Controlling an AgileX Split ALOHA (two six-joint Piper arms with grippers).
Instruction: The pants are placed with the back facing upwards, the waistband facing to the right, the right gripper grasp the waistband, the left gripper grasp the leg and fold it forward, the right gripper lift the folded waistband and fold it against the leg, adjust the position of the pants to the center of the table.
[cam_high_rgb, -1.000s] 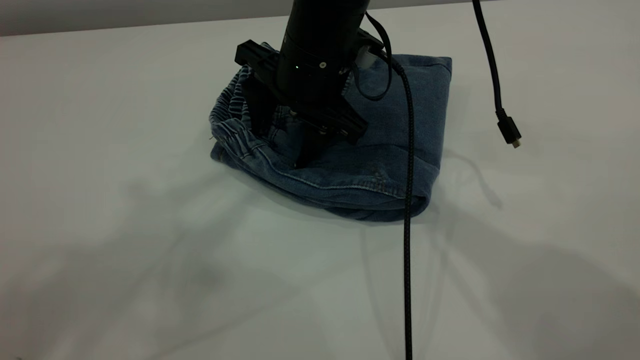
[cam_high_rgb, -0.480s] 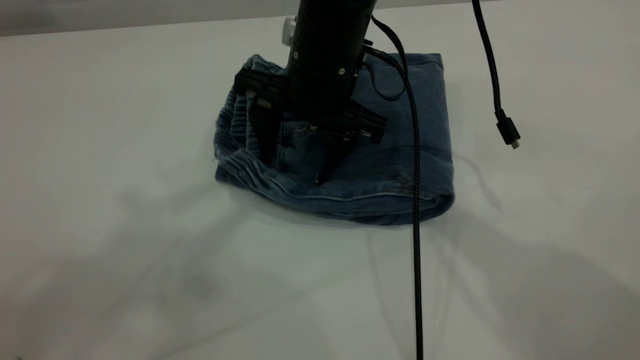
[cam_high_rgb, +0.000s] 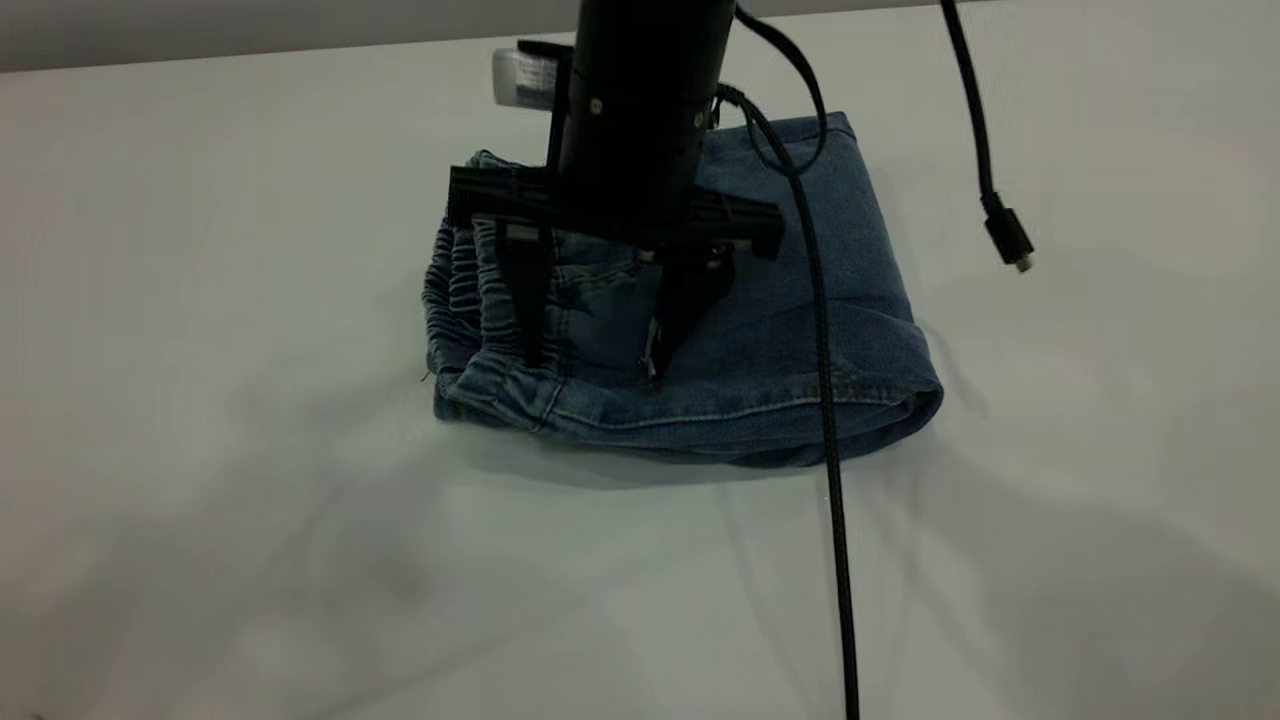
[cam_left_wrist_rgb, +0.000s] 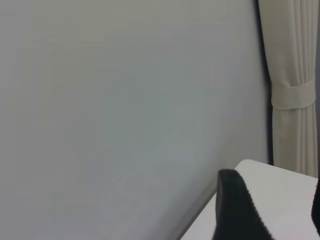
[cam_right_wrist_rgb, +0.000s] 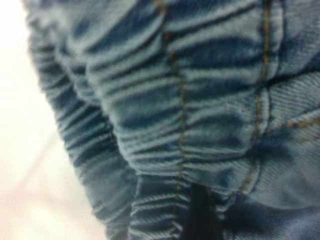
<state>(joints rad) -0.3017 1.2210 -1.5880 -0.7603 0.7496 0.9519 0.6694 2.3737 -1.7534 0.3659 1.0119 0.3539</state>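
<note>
The blue denim pants (cam_high_rgb: 800, 330) lie folded into a compact bundle on the white table (cam_high_rgb: 200, 300). Their ruched waistband (cam_high_rgb: 465, 290) forms the bundle's left end. My right gripper (cam_high_rgb: 590, 360) comes down from above, open, with both spread fingertips pressed onto the denim just right of the waistband. Up close, the right wrist view fills with the gathered waistband (cam_right_wrist_rgb: 165, 100) and one dark finger (cam_right_wrist_rgb: 200, 215) against it. The printed leg is hidden inside the fold. My left gripper (cam_left_wrist_rgb: 275, 190) is open, away from the pants over a table corner.
A braided black cable (cam_high_rgb: 830, 450) drops from the right arm across the pants to the front edge. A loose cable with a plug (cam_high_rgb: 1005, 235) hangs at the right. A curtain (cam_left_wrist_rgb: 292, 90) and a plain wall stand beyond the table.
The right gripper has swivelled while pressing on the denim, and the bundle turned with it: its front edge, slanted before, now lies level, and its right end has shifted nearer and to the right.
</note>
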